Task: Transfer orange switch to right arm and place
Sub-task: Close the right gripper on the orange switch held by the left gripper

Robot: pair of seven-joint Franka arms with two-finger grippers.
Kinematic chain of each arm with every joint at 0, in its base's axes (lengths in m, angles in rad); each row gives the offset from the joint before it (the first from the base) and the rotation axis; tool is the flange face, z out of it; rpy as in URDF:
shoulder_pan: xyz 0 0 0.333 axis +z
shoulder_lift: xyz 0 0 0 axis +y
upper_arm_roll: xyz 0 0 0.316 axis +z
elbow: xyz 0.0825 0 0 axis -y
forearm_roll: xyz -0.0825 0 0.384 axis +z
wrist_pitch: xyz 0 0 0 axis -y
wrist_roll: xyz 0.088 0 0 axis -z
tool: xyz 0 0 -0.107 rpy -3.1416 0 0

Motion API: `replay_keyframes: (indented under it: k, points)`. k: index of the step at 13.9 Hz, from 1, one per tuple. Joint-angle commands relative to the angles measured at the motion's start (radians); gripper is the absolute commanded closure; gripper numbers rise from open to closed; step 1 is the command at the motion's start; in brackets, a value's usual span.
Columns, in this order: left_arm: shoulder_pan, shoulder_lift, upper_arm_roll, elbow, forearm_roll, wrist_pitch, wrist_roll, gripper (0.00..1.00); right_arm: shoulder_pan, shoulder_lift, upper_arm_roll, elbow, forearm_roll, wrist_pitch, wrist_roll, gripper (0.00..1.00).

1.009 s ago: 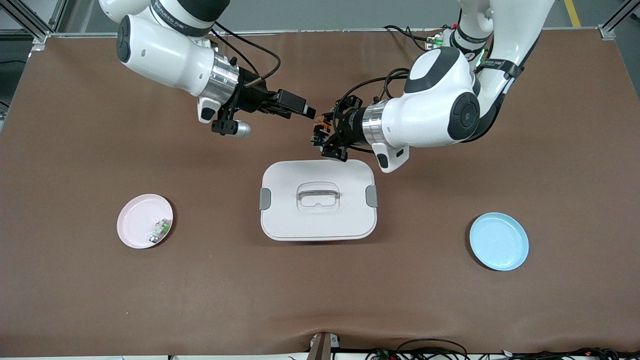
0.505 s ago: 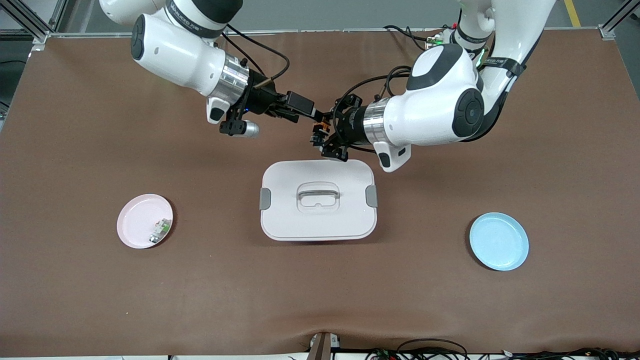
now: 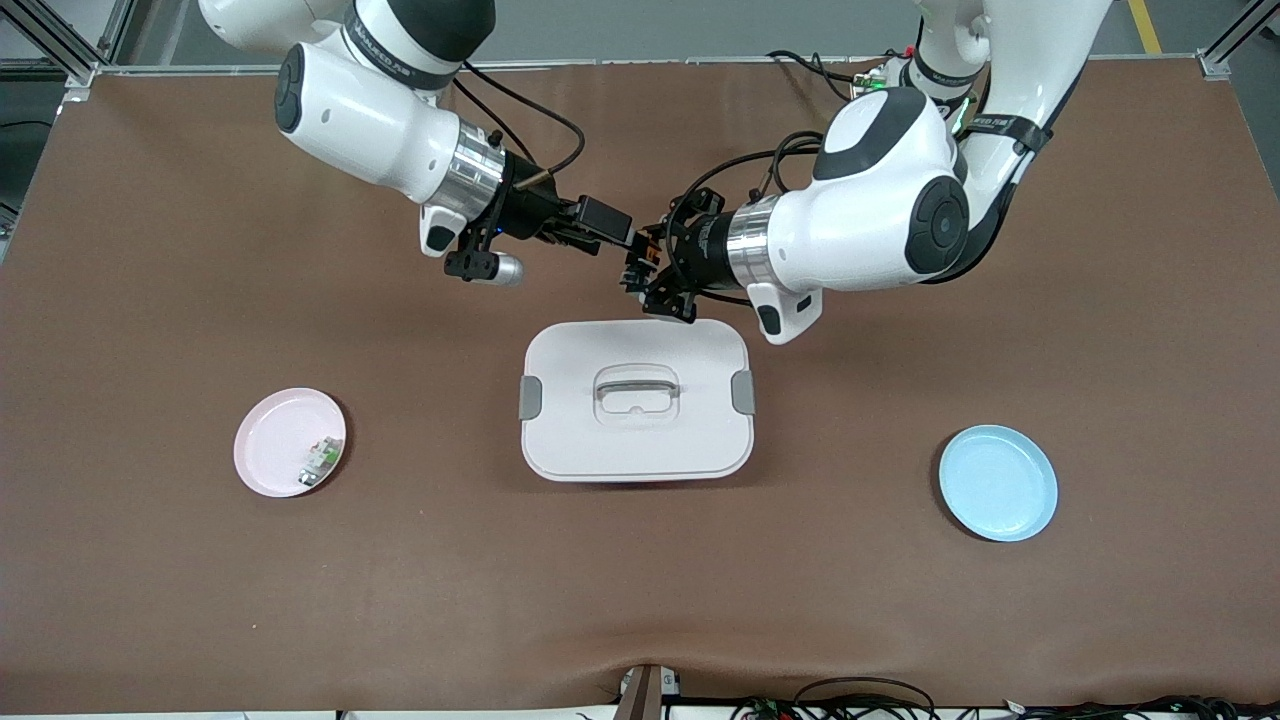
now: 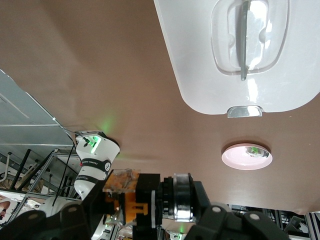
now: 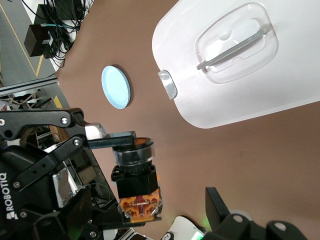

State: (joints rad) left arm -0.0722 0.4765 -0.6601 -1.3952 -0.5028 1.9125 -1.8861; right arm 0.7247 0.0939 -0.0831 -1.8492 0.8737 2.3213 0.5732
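Right tool [image 3: 622,236] has closed in, spread, beside the orange switch [image 5: 135,172] (pinched by left tool [image 3: 640,268]).

The front view looks down from high across the table [image 3: 150,600], facing both arm bases. Each wrist view sits close by its own fingers, looking down past them. All 3 views share the white box [image 3: 636,400] [image 4: 200,60] [image 5: 200,85] below the fingers; the right wrist view also shows the switch [image 5: 135,175] close up.
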Motion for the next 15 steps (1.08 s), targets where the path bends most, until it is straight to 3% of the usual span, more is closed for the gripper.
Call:
replay_keyframes:
  k: [1, 15]
  points:
    - [-0.004, 0.001, 0.001, 0.016, -0.019, -0.003, -0.018, 1.00, 0.018, 0.020, -0.009, 0.015, 0.016, 0.017, -0.013, 0.00]
    - [-0.008, 0.007, 0.001, 0.024, -0.020, 0.000, -0.019, 1.00, 0.044, 0.056, -0.009, 0.050, 0.021, 0.027, -0.004, 0.00]
